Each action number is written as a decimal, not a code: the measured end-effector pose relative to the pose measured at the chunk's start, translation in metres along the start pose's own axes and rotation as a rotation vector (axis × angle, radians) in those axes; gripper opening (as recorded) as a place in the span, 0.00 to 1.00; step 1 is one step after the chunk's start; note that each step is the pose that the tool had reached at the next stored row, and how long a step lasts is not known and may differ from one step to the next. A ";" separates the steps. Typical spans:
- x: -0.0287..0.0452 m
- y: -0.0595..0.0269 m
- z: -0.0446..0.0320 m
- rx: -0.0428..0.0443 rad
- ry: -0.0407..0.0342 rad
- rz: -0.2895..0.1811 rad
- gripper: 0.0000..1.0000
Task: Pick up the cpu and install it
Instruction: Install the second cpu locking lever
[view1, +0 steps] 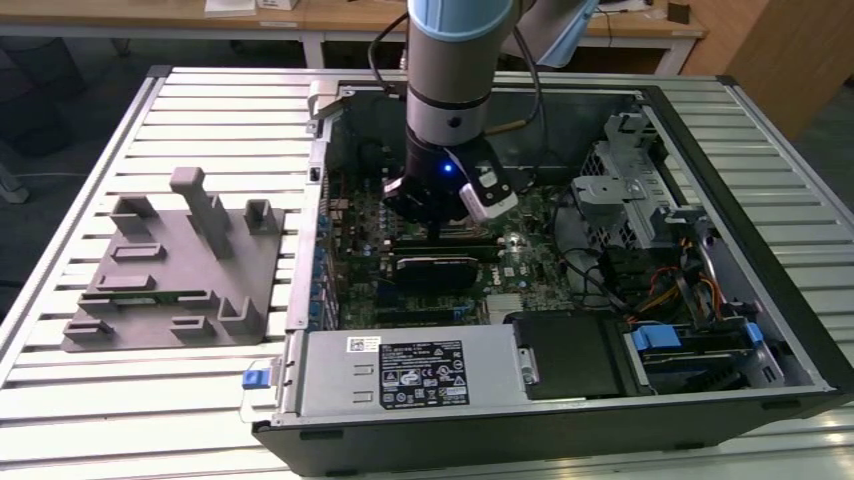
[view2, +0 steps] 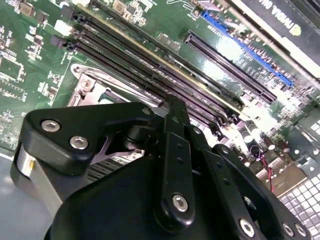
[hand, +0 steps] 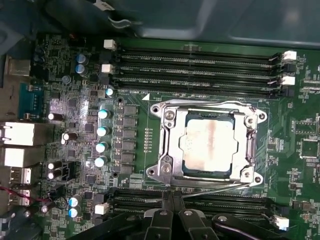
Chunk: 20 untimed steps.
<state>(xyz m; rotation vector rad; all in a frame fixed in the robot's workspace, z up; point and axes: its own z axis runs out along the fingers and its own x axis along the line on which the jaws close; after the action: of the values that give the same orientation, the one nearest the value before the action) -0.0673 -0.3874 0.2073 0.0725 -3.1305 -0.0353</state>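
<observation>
In the first wrist view, the black linkage of the gripper filled the nearest edge of the picture, its two black fingers drawn together side by side with nothing between them, poised just above the lower bank of dark memory slots. Just beyond the fingertips lay the cpu, a small flat square chip with a pale silver-grey metal top, seated flat inside the silver metal socket frame on the green motherboard, apart from the gripper and untouched by it. Farther on ran the upper bank of dark memory slots, and to one side of the socket stood a row of small blue-topped capacitors. In the second wrist view the gripper's black body and bolted links took up the foreground, with the long dark memory slots and a blue expansion slot on the green board behind it. In the exterior view the gripper hung at the end of the grey and blue robot arm, lowered into the open black computer case lying on its side on the slatted pale metal worktop, over the middle of the motherboard. Toward the exterior view's left, close beside the case, the large grey moulded tray rested on the worktop.
</observation>
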 end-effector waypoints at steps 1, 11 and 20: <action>0.0003 -0.0003 0.0005 -0.0007 0.0000 0.000 0.11; 0.0043 -0.0015 0.0052 -0.0169 -0.0008 0.000 0.11; 0.0085 -0.0021 0.0084 -0.0593 -0.0033 -0.001 0.11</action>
<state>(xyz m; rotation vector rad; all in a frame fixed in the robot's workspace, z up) -0.0759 -0.3897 0.1989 0.0734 -3.1300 -0.1283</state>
